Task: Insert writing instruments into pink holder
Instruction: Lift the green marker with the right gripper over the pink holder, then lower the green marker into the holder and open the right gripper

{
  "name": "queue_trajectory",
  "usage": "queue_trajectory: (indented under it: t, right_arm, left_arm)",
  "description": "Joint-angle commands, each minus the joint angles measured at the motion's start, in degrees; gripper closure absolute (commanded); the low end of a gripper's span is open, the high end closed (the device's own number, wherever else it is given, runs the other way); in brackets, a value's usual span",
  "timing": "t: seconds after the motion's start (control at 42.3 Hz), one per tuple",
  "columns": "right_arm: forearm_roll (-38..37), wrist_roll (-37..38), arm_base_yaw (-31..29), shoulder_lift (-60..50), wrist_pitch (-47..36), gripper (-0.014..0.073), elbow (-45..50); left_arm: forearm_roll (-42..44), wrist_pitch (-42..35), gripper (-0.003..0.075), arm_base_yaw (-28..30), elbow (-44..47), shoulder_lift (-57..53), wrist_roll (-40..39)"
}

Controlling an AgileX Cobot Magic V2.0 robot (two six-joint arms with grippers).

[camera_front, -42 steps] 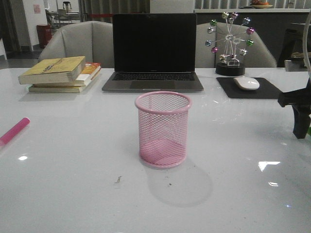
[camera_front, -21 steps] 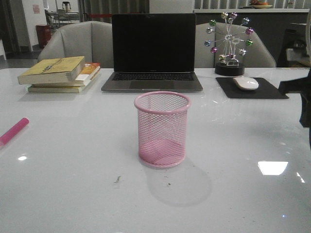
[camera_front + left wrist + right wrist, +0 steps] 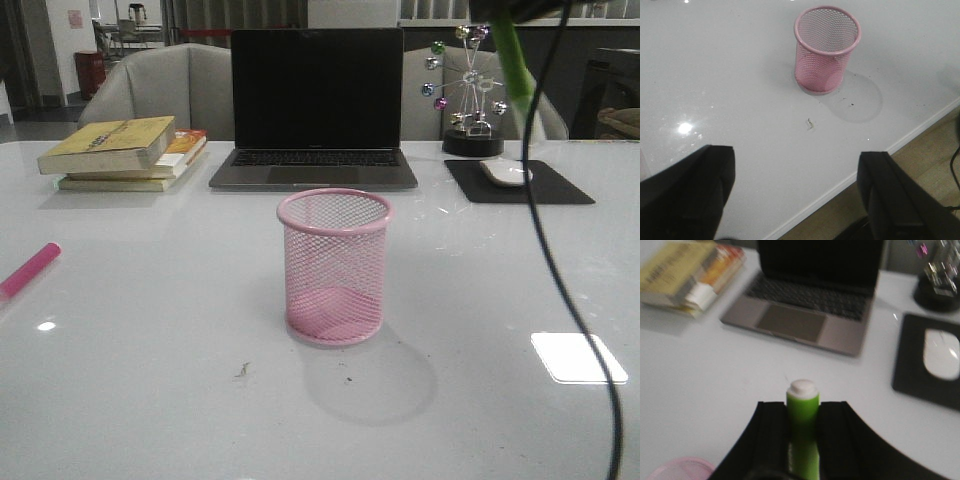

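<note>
The pink holder point(image 3: 335, 265) stands upright and empty at the middle of the white table; it also shows in the left wrist view point(image 3: 826, 50). High above the table's far right hangs the lime green marker point(image 3: 512, 55), white end down, with my right gripper point(image 3: 802, 412) shut on it point(image 3: 802, 402). A bit of the holder's rim point(image 3: 675, 467) shows below that gripper. The magenta marker point(image 3: 30, 270) lies flat at the table's left edge. My left gripper point(image 3: 795, 195) is open and empty, hovering near the table's front edge, well short of the holder.
A laptop point(image 3: 315, 100) stands open behind the holder, stacked books point(image 3: 125, 150) to its left. A white mouse point(image 3: 505, 172) on a black pad point(image 3: 560, 185) and a ferris-wheel ornament point(image 3: 472, 90) sit back right. A black cable point(image 3: 560, 270) hangs down the right side.
My right arm has risen from table height at the right edge to the top of the view and shifted left, carrying the green marker. The holder and the magenta marker have not moved.
</note>
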Motion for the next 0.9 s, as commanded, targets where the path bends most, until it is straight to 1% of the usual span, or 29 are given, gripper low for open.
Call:
queue_trajectory:
  t: [0.0, 0.071, 0.189, 0.308, 0.45, 0.544, 0.733, 0.804, 0.875]
  right_arm:
    - [0.1, -0.7, 4.5, -3.9, -19.1, 0.0431, 4.4]
    - [0.0, -0.6, 7.6, -3.5, -28.9, 0.0431, 8.1]
    - [-1.8, -0.6, 11.2, -1.3, -40.6, 0.0431, 12.6]
    - [-5.7, -0.6, 12.5, 3.0, -47.2, 0.0431, 13.4]
    - [-9.8, -0.6, 12.5, 9.4, -54.6, 0.0431, 13.4]
    - [-10.5, -0.6, 12.5, 13.7, -57.5, 0.0429, 13.4]
    - [-10.4, -0.6, 12.5, 20.7, -58.5, 0.0424, 13.4]
    - [-10.4, -0.6, 12.5, 21.9, -58.5, 0.0375, 13.4]
    - [-10.4, -0.6, 12.5, 22.2, -58.1, 0.0253, 13.4]
  left_arm:
    - [-0.7, -4.4, 0.0159, -0.3, -1.8, -0.3, -0.1]
    - [-0.7, -4.4, 0.0159, -0.3, -1.8, -0.3, -0.1]
    - [-0.7, -4.4, 0.0159, -0.3, -1.8, -0.2, -0.1]
    - [-0.7, -4.4, 0.0159, -0.3, -1.8, -0.2, -0.1]
    - [-0.7, -4.4, 0.0159, -0.3, -1.8, -0.2, -0.1]
    - [-0.7, -4.4, 0.0159, -0.3, -1.8, -0.2, -0.1]
    - [-0.7, -4.4, 0.0159, -0.3, -1.8, -0.2, -0.1]
    - [-0.7, -4.4, 0.0159, -0.3, -1.8, -0.2, -0.1]
    - [-0.7, -4.4, 0.0159, -0.3, -1.8, -0.2, -0.1]
